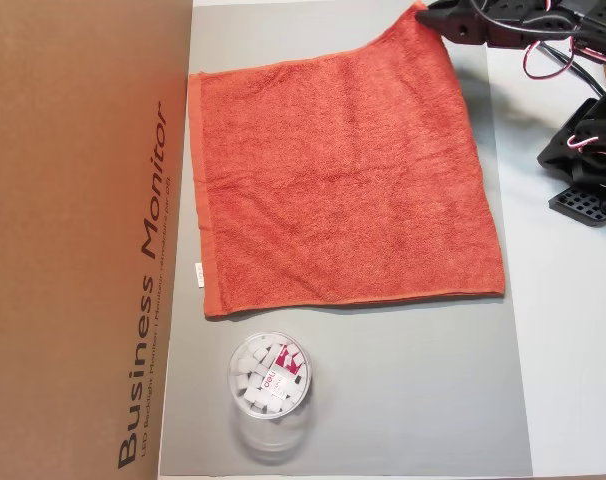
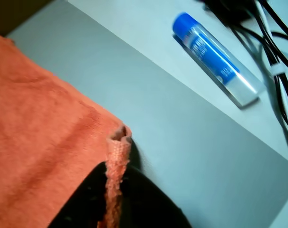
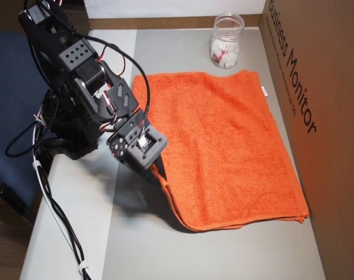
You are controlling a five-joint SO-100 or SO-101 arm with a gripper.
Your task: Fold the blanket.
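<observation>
1. One blanket [image 1: 343, 185], orange-red, lies folded in half on the grey mat [image 1: 403, 400] on the bench; one small white tag on its edge.
2. One gripper [image 3: 159, 174]: jaws narrow, clamped on the blanket's hem at one corner, which is raised off the mat in the wrist view.
3. One clear round tub [image 1: 271, 378] sits near the blanket, apart from it.
4. One blue-capped glue stick [image 2: 215, 57] lies beside black cables.
5. One cardboard box [image 1: 83, 240], printed "Business Monitor", borders the mat.

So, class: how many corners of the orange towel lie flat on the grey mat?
3. In an overhead view, the blanket has flat corners upper left, lower left and lower right; the gripper pinches the fourth, upper right.
</observation>
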